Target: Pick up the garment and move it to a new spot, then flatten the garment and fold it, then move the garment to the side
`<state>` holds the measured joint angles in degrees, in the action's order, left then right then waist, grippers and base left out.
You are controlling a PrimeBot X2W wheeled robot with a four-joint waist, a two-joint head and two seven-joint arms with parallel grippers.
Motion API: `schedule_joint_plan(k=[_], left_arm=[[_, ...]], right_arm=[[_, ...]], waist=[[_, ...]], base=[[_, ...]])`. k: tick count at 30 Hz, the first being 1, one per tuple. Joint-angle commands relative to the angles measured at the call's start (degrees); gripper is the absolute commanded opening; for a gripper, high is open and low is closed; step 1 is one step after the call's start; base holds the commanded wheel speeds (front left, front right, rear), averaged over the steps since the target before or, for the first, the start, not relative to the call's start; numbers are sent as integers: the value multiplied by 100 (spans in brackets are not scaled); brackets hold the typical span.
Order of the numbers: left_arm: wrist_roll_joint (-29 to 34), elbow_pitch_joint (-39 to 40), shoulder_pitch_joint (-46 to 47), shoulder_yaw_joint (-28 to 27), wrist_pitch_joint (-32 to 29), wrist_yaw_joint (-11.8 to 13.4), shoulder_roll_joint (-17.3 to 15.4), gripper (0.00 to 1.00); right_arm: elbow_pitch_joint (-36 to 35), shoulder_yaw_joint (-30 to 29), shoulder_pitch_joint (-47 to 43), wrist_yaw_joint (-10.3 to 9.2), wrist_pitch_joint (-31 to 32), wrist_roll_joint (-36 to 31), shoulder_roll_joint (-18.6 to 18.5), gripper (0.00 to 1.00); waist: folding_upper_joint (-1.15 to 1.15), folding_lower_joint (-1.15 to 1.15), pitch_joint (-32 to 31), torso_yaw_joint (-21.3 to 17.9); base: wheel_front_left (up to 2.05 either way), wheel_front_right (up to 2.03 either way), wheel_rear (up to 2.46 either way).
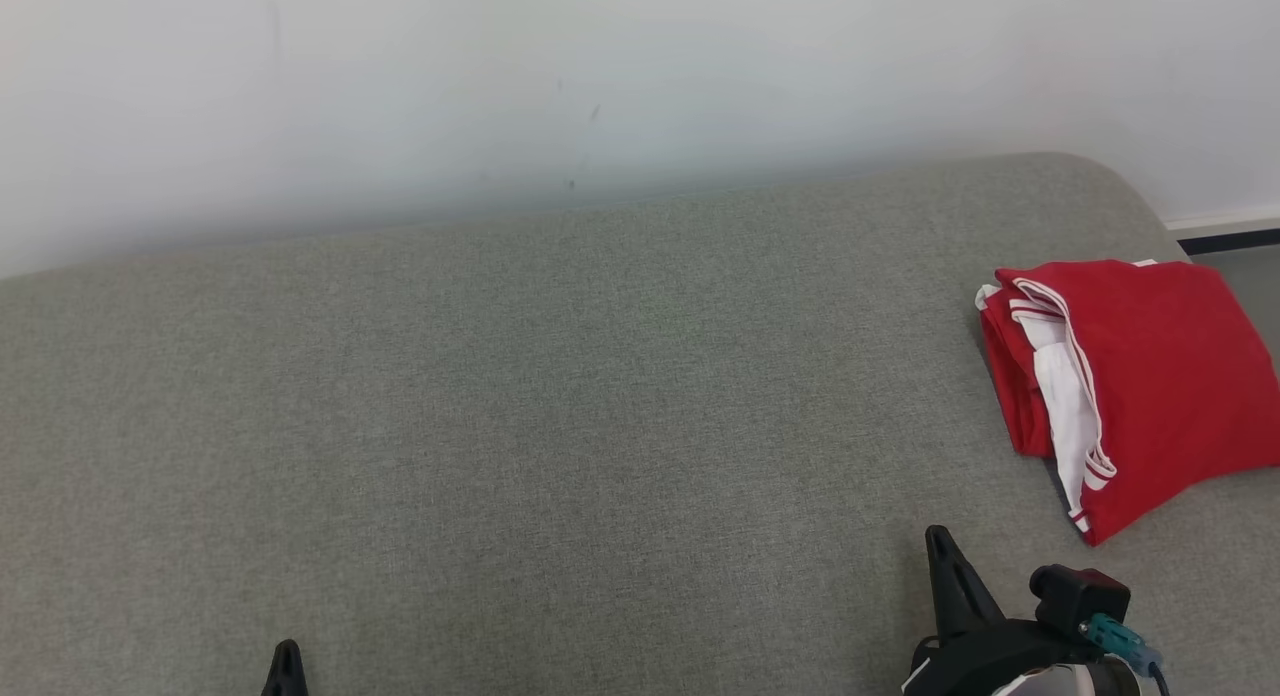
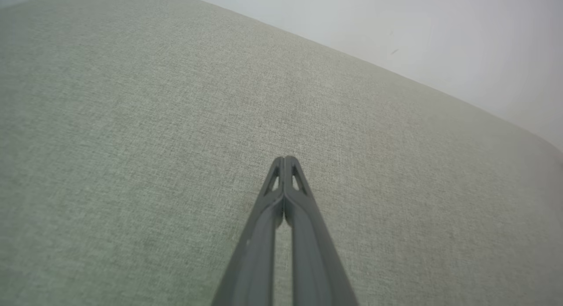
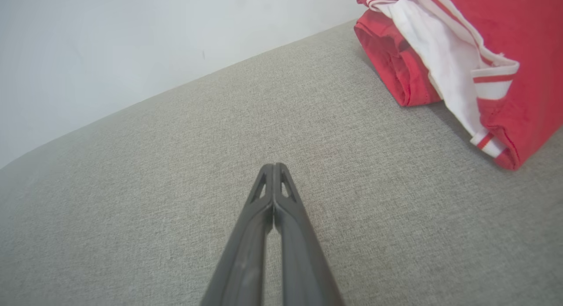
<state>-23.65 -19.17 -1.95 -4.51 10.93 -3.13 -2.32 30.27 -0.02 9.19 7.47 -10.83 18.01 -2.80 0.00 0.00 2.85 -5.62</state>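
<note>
Grey surface [image 1: 500, 426], white wall [image 1: 500, 76] (garment [image 1: 1170, 376] right)

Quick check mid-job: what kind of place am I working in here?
Likely an indoor room, maybe a sofa or bed: a grey woven upholstered surface runs against a plain white wall, with a folded red-and-white garment lying at its right end.

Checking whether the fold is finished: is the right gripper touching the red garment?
Apart. The right wrist view shows bare grey cushion between the shut right gripper and the red garment.
</note>
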Motion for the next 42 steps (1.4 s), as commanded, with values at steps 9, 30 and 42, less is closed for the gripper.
schedule_joint_plan(k=[9, 30, 42], left_arm=[[-933, 167, 219, -41, -214, -85, -31, 0], [-2660, 276, 412, -88, -661, -194, -44, 0], [-3566, 327, 516, -115, -896, -248, -50, 0]], right_arm=[[-312, -90, -10, 1, 212, 1012, -5, 0], [-706, -255, -89, 1, 656, 2883, -7, 0], [-904, -342, -136, 2, 889, 3852, -8, 0]], waist=[[0, 0, -22, 44], [0, 0, -73, 150], [0, 0, -105, 216]], base=[[0, 0, 0], [0, 0, 0], [0, 0, 0]])
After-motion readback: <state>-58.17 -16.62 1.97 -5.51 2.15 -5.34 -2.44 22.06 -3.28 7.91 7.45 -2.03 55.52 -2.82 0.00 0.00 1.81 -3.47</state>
